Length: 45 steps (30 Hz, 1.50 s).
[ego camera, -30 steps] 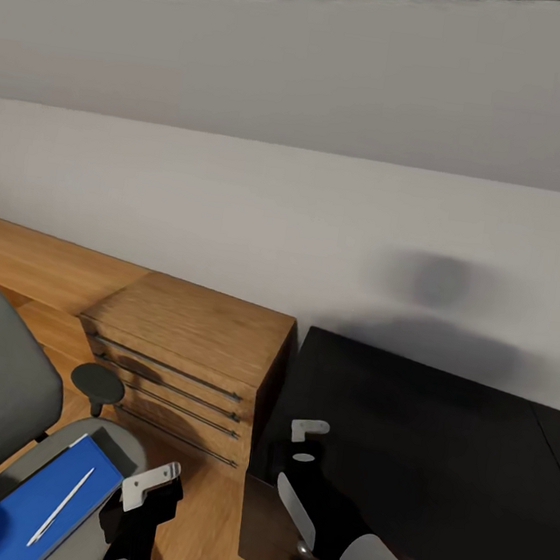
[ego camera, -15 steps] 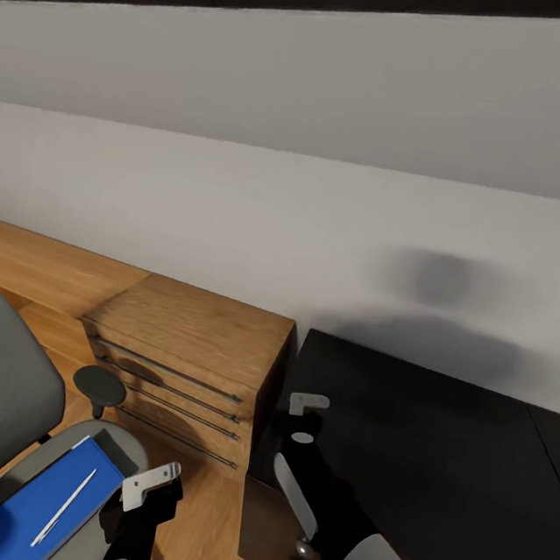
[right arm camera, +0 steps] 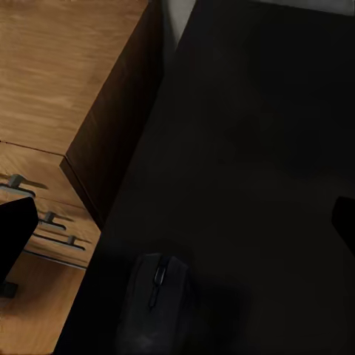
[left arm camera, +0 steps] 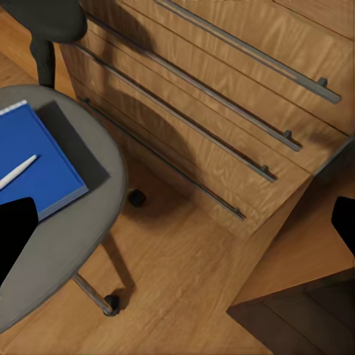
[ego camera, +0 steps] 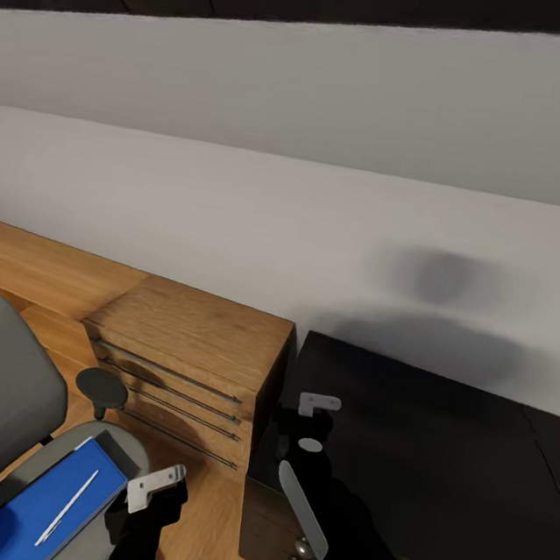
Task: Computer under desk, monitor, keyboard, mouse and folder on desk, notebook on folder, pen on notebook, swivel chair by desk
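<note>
The grey swivel chair (ego camera: 1,385) stands at the lower left. On its seat (left arm camera: 81,222) lies a blue notebook (ego camera: 43,505) (left arm camera: 37,166) with a white pen (ego camera: 66,508) (left arm camera: 16,171) on top. A darker grey flat piece (left arm camera: 74,140) sticks out from under the notebook. My left gripper (ego camera: 151,486) (left arm camera: 177,229) hangs open just right of the seat, above the floor. A black mouse (right arm camera: 157,299) rests on the black desk (ego camera: 435,442) near its left edge. Over that corner of the desk my right gripper (ego camera: 316,406) (right arm camera: 177,222) is open and holds nothing.
A wooden drawer cabinet (ego camera: 190,357) with long bar handles stands between the chair and the desk, against the pale wall (ego camera: 288,219). The chair's round armrest pad (ego camera: 100,387) sits just in front of the drawers. Wooden floor (left arm camera: 185,281) lies below my left gripper.
My right gripper has reached a little farther over the desk. The left gripper, chair, notebook and pen have hardly moved; the view has shifted slightly.
</note>
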Motion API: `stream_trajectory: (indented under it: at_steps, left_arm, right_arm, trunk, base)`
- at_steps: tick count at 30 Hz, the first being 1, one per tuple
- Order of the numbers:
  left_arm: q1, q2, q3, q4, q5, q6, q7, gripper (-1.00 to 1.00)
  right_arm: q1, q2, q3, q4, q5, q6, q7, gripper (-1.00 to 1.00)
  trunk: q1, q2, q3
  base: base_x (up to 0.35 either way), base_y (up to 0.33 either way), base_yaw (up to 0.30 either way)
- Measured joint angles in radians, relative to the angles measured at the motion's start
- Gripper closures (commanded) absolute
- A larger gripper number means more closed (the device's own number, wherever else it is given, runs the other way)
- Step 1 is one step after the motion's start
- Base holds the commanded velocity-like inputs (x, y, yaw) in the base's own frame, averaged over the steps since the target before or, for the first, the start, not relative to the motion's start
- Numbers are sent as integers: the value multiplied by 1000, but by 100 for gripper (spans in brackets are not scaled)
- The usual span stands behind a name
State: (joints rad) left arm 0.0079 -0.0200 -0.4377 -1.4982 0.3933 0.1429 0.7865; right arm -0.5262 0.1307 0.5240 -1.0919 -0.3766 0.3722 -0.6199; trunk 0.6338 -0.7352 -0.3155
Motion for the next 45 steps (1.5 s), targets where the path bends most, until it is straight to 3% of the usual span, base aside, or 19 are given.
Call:
stream_trajectory:
  at_steps: [33,45]
  left_arm:
    - [0,0,-1,0,0,0,0,-100]
    - [0,0,-1,0,0,0,-1,-100]
  right_arm:
    - [0,0,-3,-2,1,-2,-3,-100]
    - [0,0,-3,-1,0,-2,-2,-100]
  trunk:
    - [-126,232,104]
    - [-127,232,104]
  base:
    - [-314,17,0]
    - [-256,0,0]
